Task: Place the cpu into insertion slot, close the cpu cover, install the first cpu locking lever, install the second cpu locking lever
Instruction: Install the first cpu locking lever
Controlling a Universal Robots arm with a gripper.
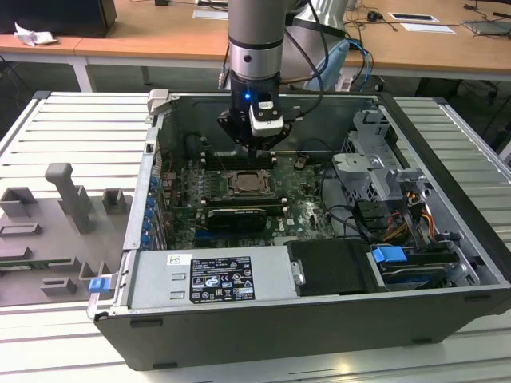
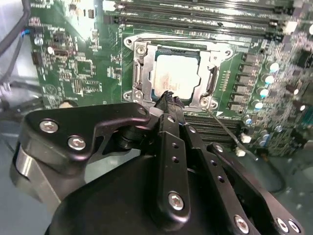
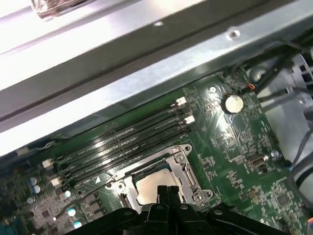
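Note:
The cpu (image 2: pixel 177 74) lies flat in the insertion slot (image 2: pixel 216 52), its dull silver top showing; I also see the cpu (image 1: pixel 243 183) in the exterior view, mid-board. The cpu cover (image 2: pixel 139 73), a silvery frame, lies down around the chip, its window over the metal top. A thin lever rod (image 2: pixel 226 125) sticks out from one socket corner across the board. My gripper (image 2: pixel 169 97) hangs just above the socket's edge, fingers together with nothing between them. In the first wrist view the gripper (image 3: pixel 167 190) overlaps the cpu (image 3: pixel 149 183).
Long black memory slots (image 3: pixel 122 142) run beside the socket. A long black card (image 1: pixel 235 217) lies on the socket's near side, and a drive cage (image 1: pixel 369 159) with cables stands at the exterior view's right. Case walls (image 3: pixel 146 63) enclose the board. Grey fixtures (image 1: pixel 68 199) stand outside.

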